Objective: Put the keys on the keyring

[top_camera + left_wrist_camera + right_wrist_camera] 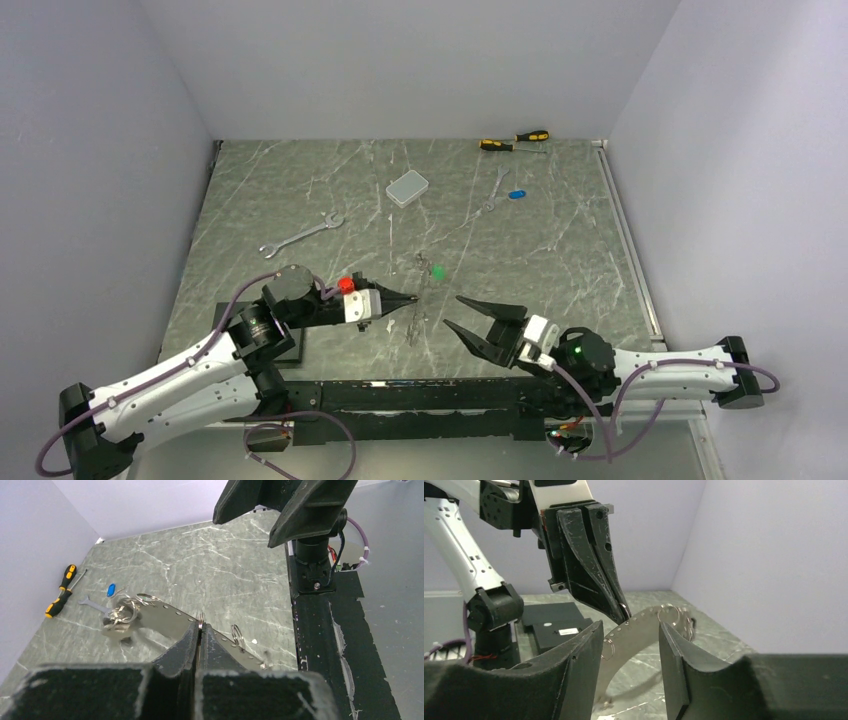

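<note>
Left gripper (408,298): fingers pressed together, clamped on a small split ring at the upper edge of the keyring (634,630). The keyring appears in both wrist views as a thin silvery perforated band carrying several small rings, held clear of the marbled table (300,180) near its front centre. Right gripper (452,310): fingers spread apart, both short of the band, neither seen touching it. Green key (438,270): just beyond the keyring in the overhead view; contact with it cannot be determined. Blue key (516,194): on the table well away at the far right, just beside a silver wrench (497,188), with two yellow-and-black screwdrivers (515,141) behind at the back edge.
</note>
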You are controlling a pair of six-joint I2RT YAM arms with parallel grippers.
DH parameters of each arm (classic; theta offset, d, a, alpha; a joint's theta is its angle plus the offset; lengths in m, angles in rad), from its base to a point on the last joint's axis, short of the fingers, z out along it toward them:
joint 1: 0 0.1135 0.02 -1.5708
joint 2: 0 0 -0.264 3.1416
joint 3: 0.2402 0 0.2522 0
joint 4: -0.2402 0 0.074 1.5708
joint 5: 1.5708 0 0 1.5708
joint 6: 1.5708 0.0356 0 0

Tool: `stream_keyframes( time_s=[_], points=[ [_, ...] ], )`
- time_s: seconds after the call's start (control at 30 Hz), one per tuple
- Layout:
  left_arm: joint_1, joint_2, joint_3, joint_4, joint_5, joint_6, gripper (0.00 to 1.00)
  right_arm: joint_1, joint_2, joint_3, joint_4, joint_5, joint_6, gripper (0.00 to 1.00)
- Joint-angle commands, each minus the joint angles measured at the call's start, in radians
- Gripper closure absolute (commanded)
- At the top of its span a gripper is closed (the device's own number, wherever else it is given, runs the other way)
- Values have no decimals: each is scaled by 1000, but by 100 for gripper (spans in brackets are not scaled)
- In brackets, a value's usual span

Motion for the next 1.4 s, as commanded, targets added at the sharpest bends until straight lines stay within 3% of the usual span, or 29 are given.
stream_keyframes(
  time_s=[0.0,0.13,0.23,0.4,0.57,1.37],
  points=[
    [-3,-17,43,39,56,34,100,2,75,114,-73,-7,47,53],
    [-5,-22,36,68,95,7,100,-25,143,143,-87,-91,72,56],
    [-5,-30,37,74,113,-8,100,-125,196,194,-157,-221,147,63],
    [-4,-46,47,56,140,-17,100,-298,236,216,-177,-453,240,67],
    [-4,-58,46,39,142,-17,100,-339,293,257,-197,-573,246,71],
    [-4,-68,37,16,129,3,100,-342,301,307,-224,-578,211,72]
  ],
)
